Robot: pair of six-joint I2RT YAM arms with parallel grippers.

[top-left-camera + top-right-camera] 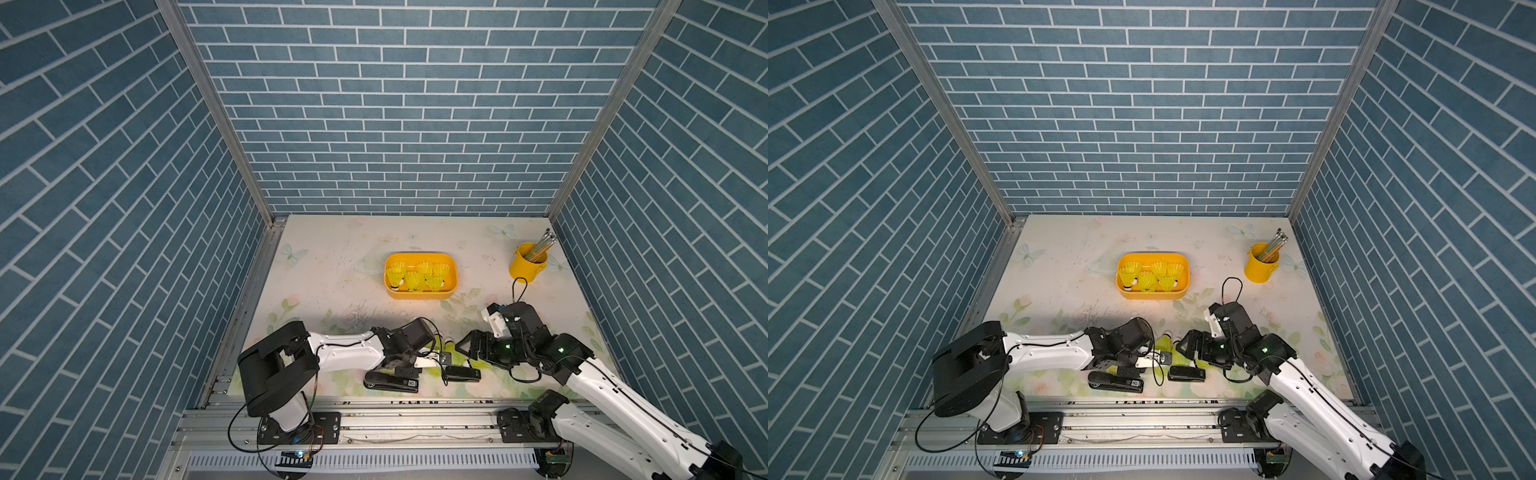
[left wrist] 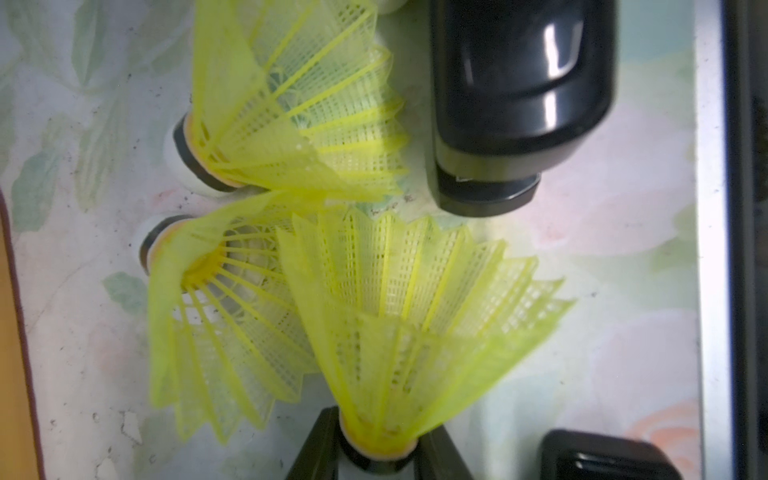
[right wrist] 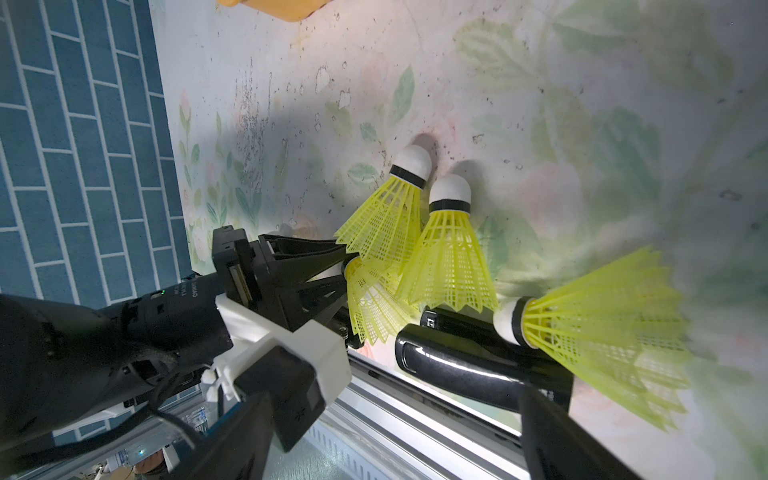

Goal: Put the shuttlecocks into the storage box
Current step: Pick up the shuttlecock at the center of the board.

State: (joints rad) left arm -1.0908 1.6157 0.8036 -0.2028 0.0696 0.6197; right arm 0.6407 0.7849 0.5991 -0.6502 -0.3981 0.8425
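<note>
The left pincer (image 2: 380, 424) is clamped on the banded base of 1 neon held shuttlecock (image 2: 415, 324), whose skirt fans away from the fingers at the near side of the floral counter (image 1: 324, 266). Just beside it lie 2 loose shuttlecocks (image 3: 451, 249), side by side with their white tips pointing the same way and their skirts touching the held one. Facing it, the right pincer (image 1: 464, 351) stands wide and holds nothing. In the right wrist view a fourth shuttlecock (image 3: 602, 328) lies with its tip against a short black stapler (image 3: 478, 365). A longer stapler (image 1: 392, 380) lies near the left arm, closer to the counter's front rail. Well apart, toward the back wall, the yellow-orange storage box (image 1: 419, 296) holds about 5 boxed shuttlecocks (image 1: 415, 280). A yellow cup of pencils (image 1: 525, 264) stands to its right.
</note>
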